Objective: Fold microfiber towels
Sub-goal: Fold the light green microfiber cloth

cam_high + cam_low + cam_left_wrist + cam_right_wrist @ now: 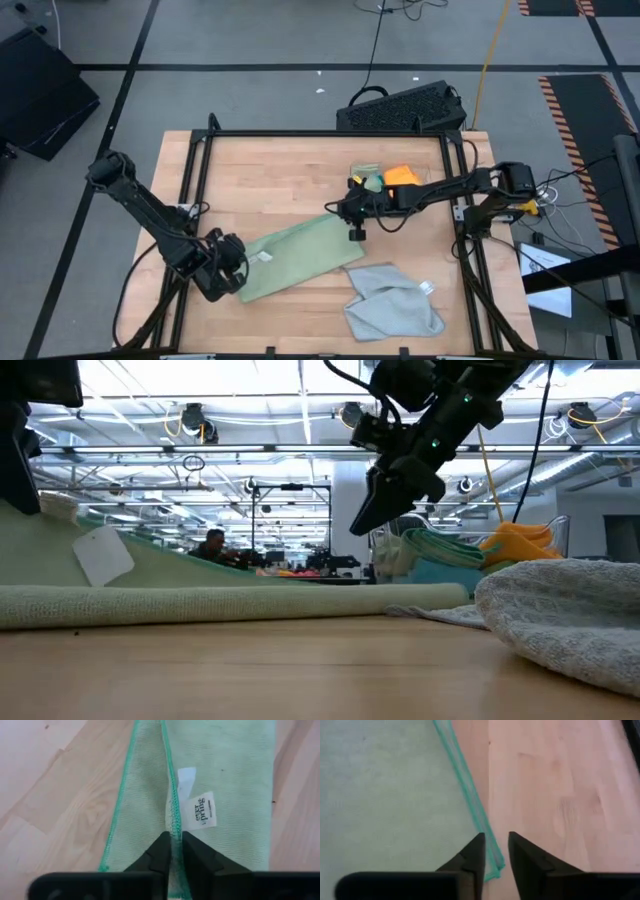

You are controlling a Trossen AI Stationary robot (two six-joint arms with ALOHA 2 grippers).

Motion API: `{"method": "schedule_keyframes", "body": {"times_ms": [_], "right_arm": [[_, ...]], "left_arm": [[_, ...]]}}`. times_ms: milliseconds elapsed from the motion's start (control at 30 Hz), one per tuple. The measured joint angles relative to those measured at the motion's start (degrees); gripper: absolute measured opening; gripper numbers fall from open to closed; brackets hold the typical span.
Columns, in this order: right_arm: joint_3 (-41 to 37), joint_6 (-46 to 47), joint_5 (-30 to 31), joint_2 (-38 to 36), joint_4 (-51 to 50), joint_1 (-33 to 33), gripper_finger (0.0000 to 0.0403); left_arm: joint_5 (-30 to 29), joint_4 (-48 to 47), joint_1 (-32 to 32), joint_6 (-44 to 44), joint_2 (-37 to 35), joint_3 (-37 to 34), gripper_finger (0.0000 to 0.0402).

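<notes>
A pale sage green towel [300, 255] lies folded in a long strip across the middle of the table. My left gripper [228, 268] is shut on its near-left end, beside a white label [202, 810]. My right gripper [356, 232] hangs over the strip's far-right corner [495, 870]. Its fingers stand slightly open and clear of the cloth, as the low view shows [365, 520]. A light grey towel [393, 302] sits crumpled on the table near the front right. My left gripper pinches the towel's green-stitched hem [173, 822] between its two fingers, next to the label. The fingers slant down from the near left and lie along the hem. That end rises off the table to the fingers [60, 520]. The rest of the strip lies flat.
A clear tray [372, 170] at the far right holds an orange cloth [402, 176] and green ones. A black frame rail [190, 180] runs along the table's sides. A black keyboard-like object [400, 108] sits beyond the far edge. Bare wood shows at the far left and near front.
</notes>
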Motion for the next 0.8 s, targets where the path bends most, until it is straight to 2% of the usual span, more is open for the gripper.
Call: {"method": "schedule_keyframes", "body": {"times_ms": [200,300,400,500,600,800], "right_arm": [[0.0,0.6,1.4,0.0,0.8,0.8,0.0131],[0.0,0.8,1.2,-1.3,0.8,2.6,0.0139],[0.0,0.1,1.2,-1.7,0.7,5.2,0.0139],[0.0,-1.2,1.1,-1.7,0.6,8.4,0.0133],[0.0,-0.9,1.1,-1.7,0.7,11.2,0.0127],[0.0,2.9,1.1,-1.7,0.8,14.9,0.0121]], "left_arm": [[-0.2,-5.3,0.7,-0.7,-0.1,0.0,0.013],[0.3,-9.1,1.7,-2.0,-0.3,0.0,0.0167],[0.5,-7.0,2.4,-1.3,-0.2,0.0,0.0189],[-0.6,-0.6,2.3,2.3,-0.1,0.0,0.0189],[-2.5,6.2,1.5,5.4,0.8,0.1,0.0171],[-3.4,16.1,-2.0,8.5,7.0,0.1,0.014]]}}
